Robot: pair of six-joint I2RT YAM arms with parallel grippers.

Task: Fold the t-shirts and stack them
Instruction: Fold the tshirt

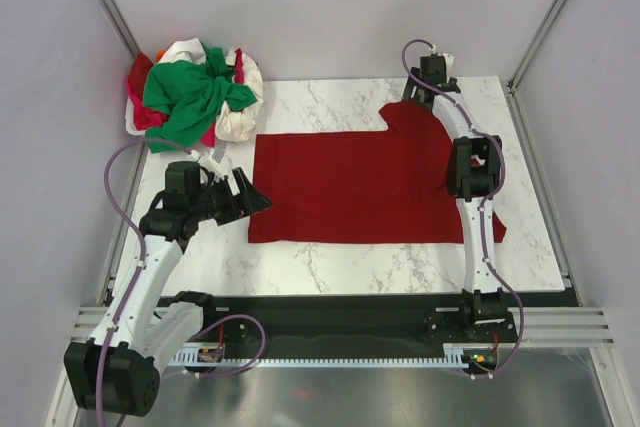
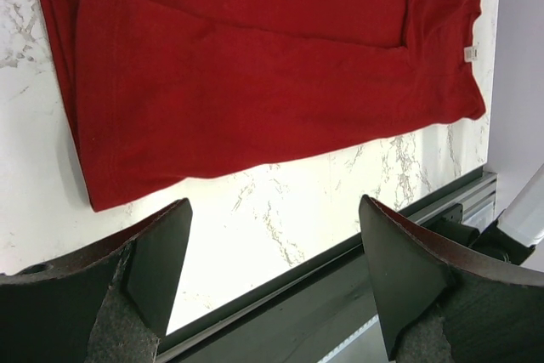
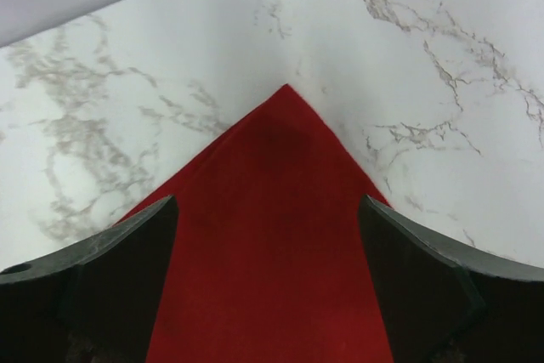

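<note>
A dark red t-shirt (image 1: 360,187) lies spread flat on the marble table (image 1: 330,257). One sleeve reaches toward the back right. In the left wrist view the dark red t-shirt (image 2: 255,82) shows a small white tag (image 2: 470,54) near its collar. My left gripper (image 1: 252,193) hangs open just off the shirt's left edge, and in its own view the left gripper (image 2: 274,210) has only bare marble between its fingers. My right gripper (image 1: 414,95) stands open above the back sleeve corner. In its wrist view the right gripper (image 3: 268,206) has the flat dark red t-shirt (image 3: 272,244) below it, not pinched.
A crumpled pile sits at the table's back left corner: a bright green t-shirt (image 1: 190,92) on top, a white t-shirt (image 1: 240,112) and a pinkish-red t-shirt (image 1: 140,97) under it. Grey walls and metal frame posts (image 1: 110,7) close the sides. A dark rail (image 1: 350,307) runs along the near edge.
</note>
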